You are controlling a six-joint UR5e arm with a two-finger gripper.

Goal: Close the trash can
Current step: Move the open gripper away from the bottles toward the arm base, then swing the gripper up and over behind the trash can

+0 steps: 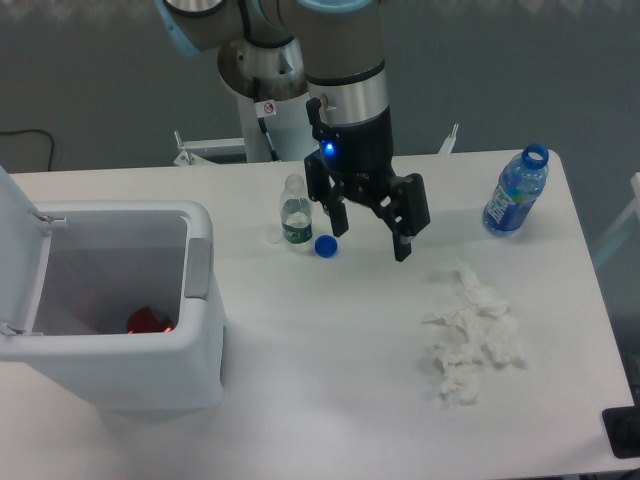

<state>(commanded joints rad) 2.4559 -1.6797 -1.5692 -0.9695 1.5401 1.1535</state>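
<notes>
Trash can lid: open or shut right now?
Open. The trash can shows its interior, with a red item inside, and the lid stands raised at its left edge.

The bin (120,340) is set at the table's (330,400) left; one bottle (295,212) is placed mid-table, tissues (472,335) right of centre, another bottle (516,192) far right.

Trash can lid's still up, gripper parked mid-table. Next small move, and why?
Probably swing the black two-finger gripper left and up toward the raised flat white lid of the large white boxy plastic trash can. The lid stands open at the bin's left side, something red shows inside, and the open gripper hangs empty near the small clear bottle, far from it.
</notes>
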